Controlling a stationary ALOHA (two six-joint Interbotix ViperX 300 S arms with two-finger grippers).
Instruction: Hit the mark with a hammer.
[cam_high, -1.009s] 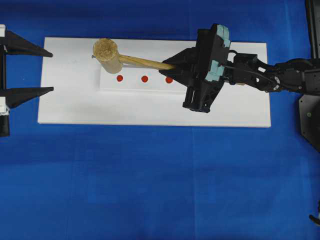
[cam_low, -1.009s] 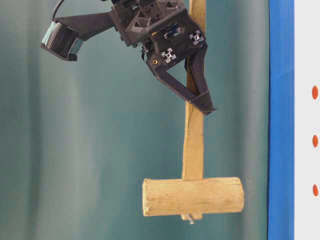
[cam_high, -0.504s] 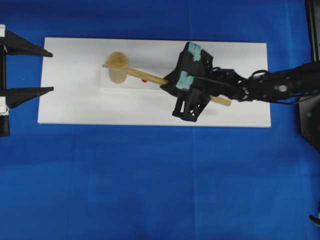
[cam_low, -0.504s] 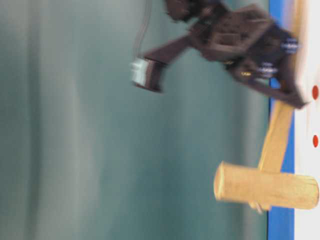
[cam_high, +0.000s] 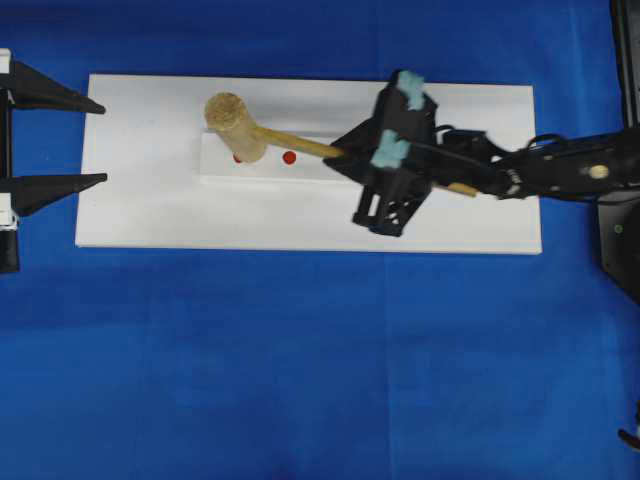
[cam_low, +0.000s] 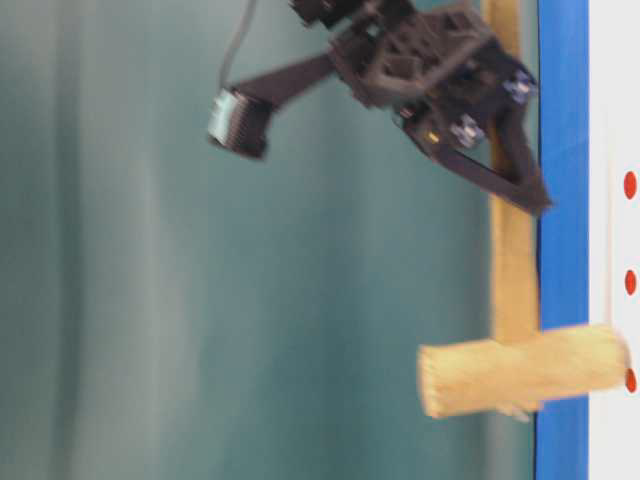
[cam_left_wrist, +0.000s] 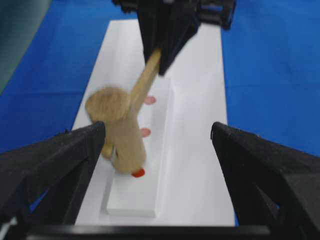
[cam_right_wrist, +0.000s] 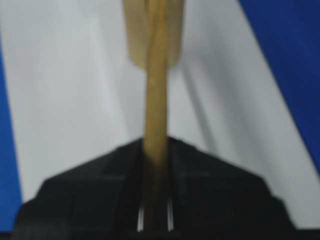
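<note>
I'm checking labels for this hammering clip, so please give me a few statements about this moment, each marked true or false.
1. The right gripper is shut on the hammer by its handle. True.
2. The left gripper holds the hammer's head. False: it stands open and empty at the white board's end.
3. The hammer's head is over the leftmost red mark in the overhead view. True.
4. The red marks sit directly on the blue cloth. False: they are on a raised white strip on the board.
</note>
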